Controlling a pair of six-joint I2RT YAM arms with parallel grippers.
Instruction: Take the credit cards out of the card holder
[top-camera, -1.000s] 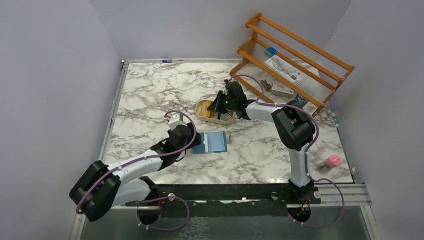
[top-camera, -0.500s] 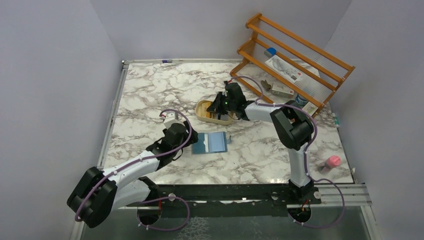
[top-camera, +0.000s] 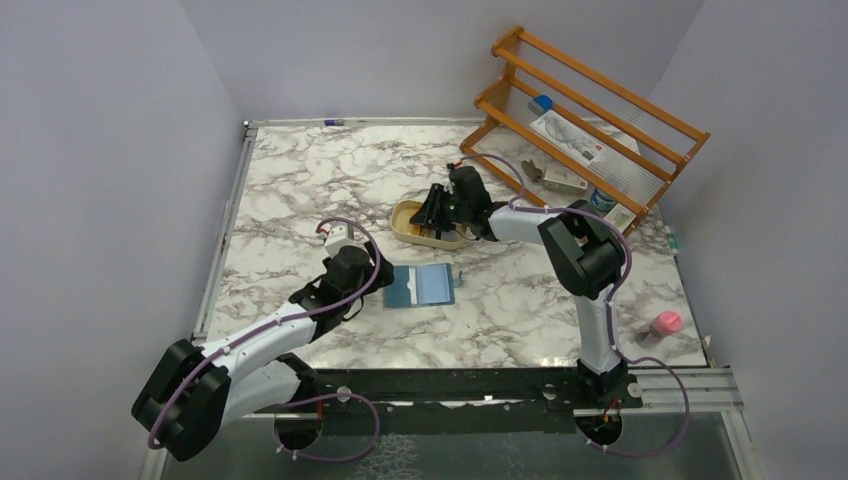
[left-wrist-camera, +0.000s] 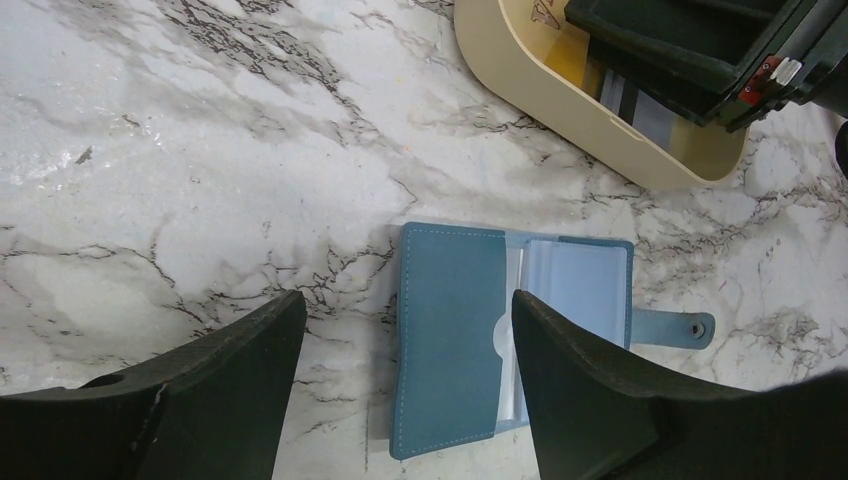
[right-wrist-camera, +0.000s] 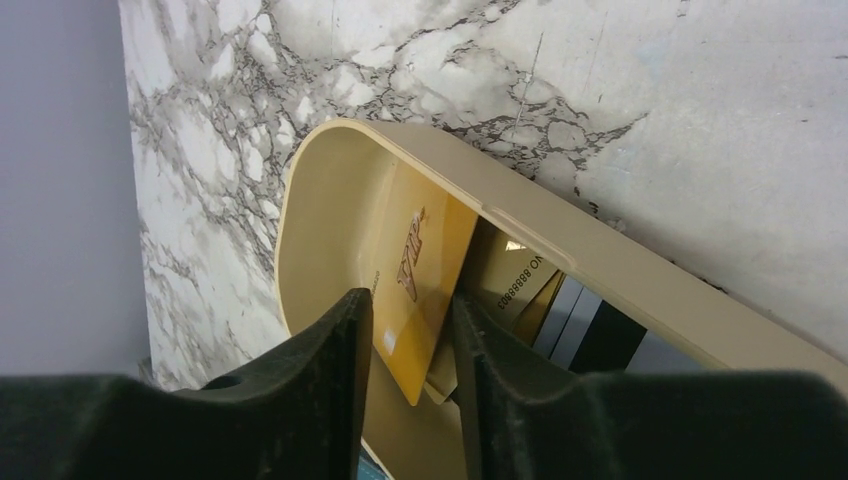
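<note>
The teal-blue card holder (top-camera: 420, 285) lies open on the marble table; in the left wrist view its teal flap (left-wrist-camera: 455, 340), paler pockets and snap tab (left-wrist-camera: 680, 328) show. My left gripper (left-wrist-camera: 408, 300) is open and empty, hovering just left of and above it. My right gripper (top-camera: 435, 213) hangs over the tan oval dish (top-camera: 403, 222), its jaws a small gap apart. A yellow-orange credit card (right-wrist-camera: 425, 270) leans inside the dish (right-wrist-camera: 330, 200) below that gap (right-wrist-camera: 405, 305). More cards, pale and dark-striped (right-wrist-camera: 575, 320), lie under it. No card shows in the holder's pockets.
A wooden rack (top-camera: 590, 110) with small items stands at the back right. A pink object (top-camera: 665, 323) sits near the right front edge. The dish is close behind the holder, as the left wrist view (left-wrist-camera: 560, 120) shows.
My left arm has barely moved and is still just beside the card holder. My right gripper has stayed over the dish with hardly any movement.
</note>
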